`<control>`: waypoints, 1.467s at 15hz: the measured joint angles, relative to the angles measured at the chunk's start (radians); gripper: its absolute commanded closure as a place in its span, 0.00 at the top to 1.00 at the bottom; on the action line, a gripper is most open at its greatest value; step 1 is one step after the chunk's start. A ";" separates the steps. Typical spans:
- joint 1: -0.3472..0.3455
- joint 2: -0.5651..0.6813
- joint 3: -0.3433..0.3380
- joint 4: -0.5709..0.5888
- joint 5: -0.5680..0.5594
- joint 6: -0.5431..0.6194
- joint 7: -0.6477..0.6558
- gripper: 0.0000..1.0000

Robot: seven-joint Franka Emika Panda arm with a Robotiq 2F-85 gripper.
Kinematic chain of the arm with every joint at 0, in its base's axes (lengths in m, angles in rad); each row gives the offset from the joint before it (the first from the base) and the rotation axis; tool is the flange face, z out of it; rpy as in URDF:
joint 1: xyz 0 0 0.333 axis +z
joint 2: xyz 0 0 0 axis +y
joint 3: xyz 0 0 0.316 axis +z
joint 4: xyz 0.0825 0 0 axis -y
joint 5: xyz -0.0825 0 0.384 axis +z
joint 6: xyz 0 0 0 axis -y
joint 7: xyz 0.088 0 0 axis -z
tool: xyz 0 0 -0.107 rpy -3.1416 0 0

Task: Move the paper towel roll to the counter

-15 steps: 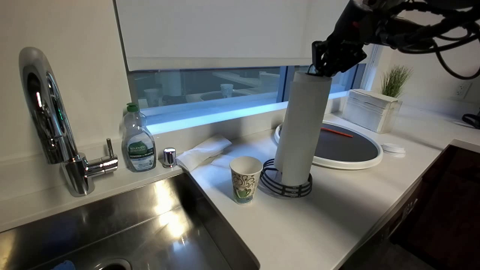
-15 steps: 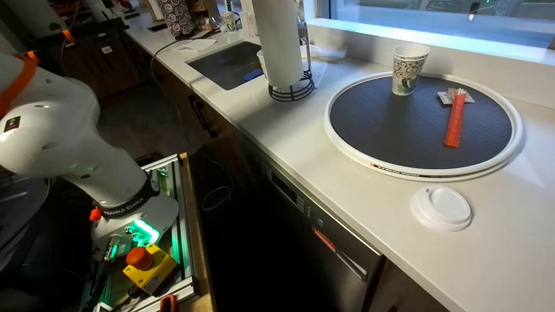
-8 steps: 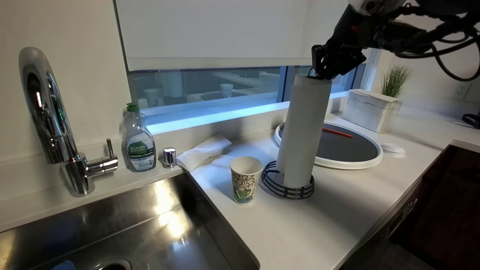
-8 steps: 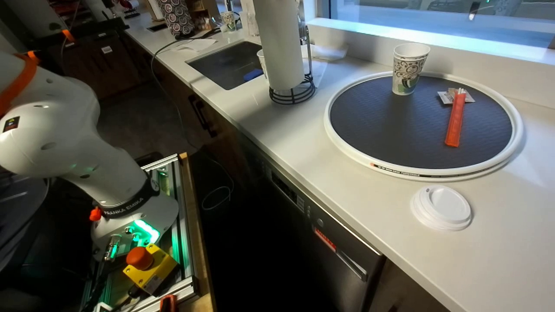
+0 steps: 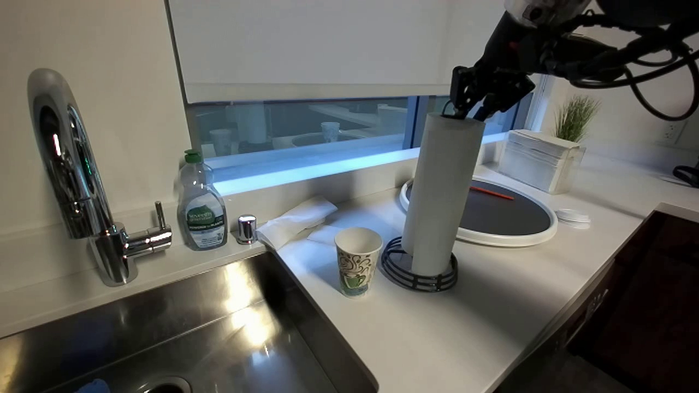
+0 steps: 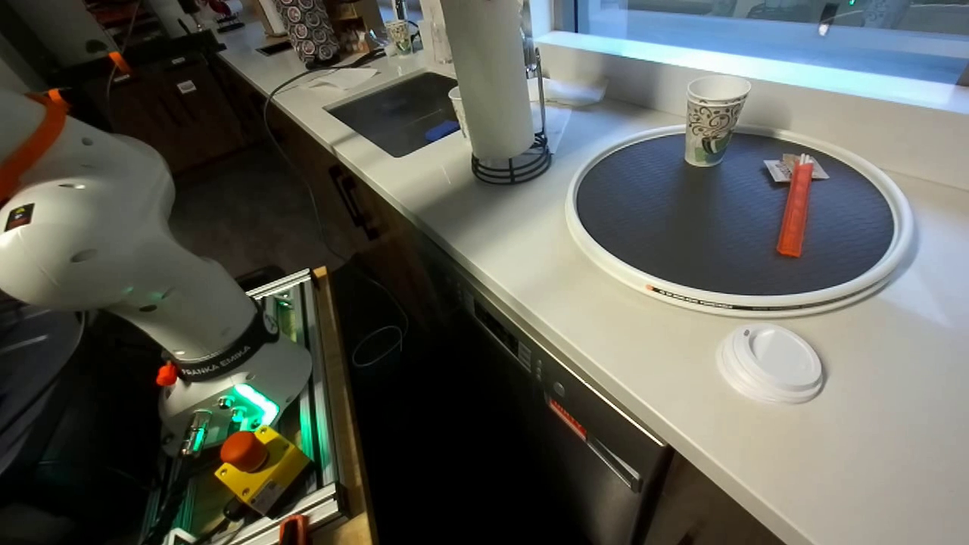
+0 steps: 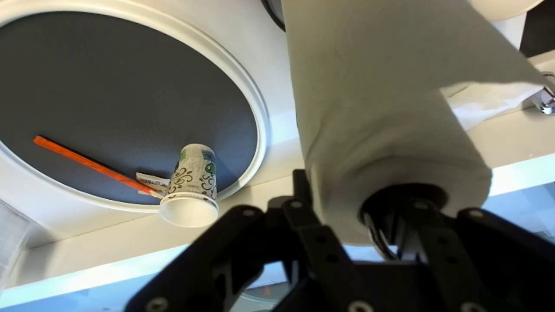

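the arm point(image 6: 144, 235) reads "franka emika"; the bottle point(image 5: 203, 214), probably "seventh generation".

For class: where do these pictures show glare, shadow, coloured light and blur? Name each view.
In an exterior view, warm glare on the grey stainless steel sink and soft shadow across the flat white counter; in an exterior view, green glow on the white robot base; in the wrist view, blurred black gripper fingers.
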 measured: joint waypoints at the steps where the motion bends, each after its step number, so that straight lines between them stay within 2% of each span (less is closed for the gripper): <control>1: 0.001 0.000 0.000 0.000 0.000 0.000 0.000 0.18; 3: 0.002 -0.002 0.001 0.001 0.000 0.000 0.000 0.02; 4: 0.003 -0.004 0.001 0.001 0.000 0.000 0.000 0.00; 5: 0.003 -0.006 0.002 0.001 0.000 0.000 0.000 0.04; 8: 0.003 -0.008 0.002 0.000 0.000 0.000 0.000 0.04; 9: 0.003 -0.009 0.002 -0.001 0.000 0.000 0.000 0.10; 10: 0.003 -0.010 0.002 -0.002 0.000 0.000 0.000 0.42; 11: 0.003 -0.012 0.002 -0.004 0.000 0.000 0.000 0.43; 12: 0.003 -0.014 0.003 -0.006 0.000 0.000 0.000 0.50; 14: 0.003 -0.018 0.004 -0.008 0.000 0.000 0.000 0.13; 17: 0.006 -0.034 0.005 -0.008 0.000 0.000 0.000 0.00; 19: 0.007 -0.041 0.008 -0.011 0.000 0.000 0.000 0.04; 22: 0.007 -0.047 0.012 -0.015 0.000 0.000 0.000 0.03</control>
